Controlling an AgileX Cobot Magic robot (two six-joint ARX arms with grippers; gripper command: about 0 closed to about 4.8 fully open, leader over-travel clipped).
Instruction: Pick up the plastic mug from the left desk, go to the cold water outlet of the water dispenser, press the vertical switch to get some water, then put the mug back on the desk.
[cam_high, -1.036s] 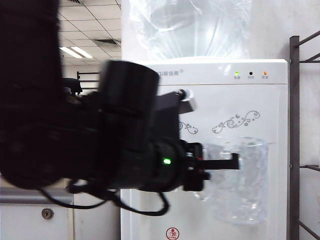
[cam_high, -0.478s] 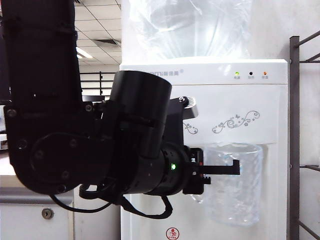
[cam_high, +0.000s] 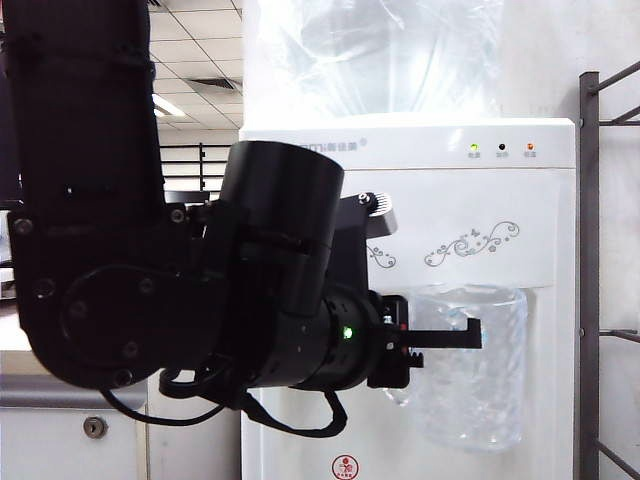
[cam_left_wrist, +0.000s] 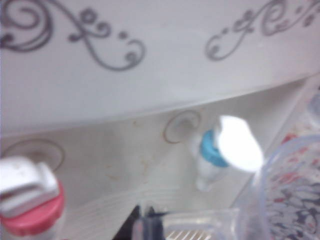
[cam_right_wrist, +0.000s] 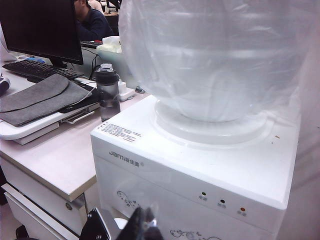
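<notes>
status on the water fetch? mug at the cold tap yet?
Done: the plastic mug is off the desk, carried by the left gripper, shut on its handle, in front of the water dispenser. In hand: lining up; the cold water outlet sits just beside the mug's rim. Left: pressing the vertical switch, filling, returning the mug. The right gripper is held in front of the dispenser.

White water dispenser (cam_high: 470, 190) with grey swirl ornaments; blue collar on cold water outlet (cam_left_wrist: 214, 150), pink-red collar beside it; clear dimpled plastic mug (cam_high: 470, 365); black left gripper (cam_high: 440, 335).
</notes>
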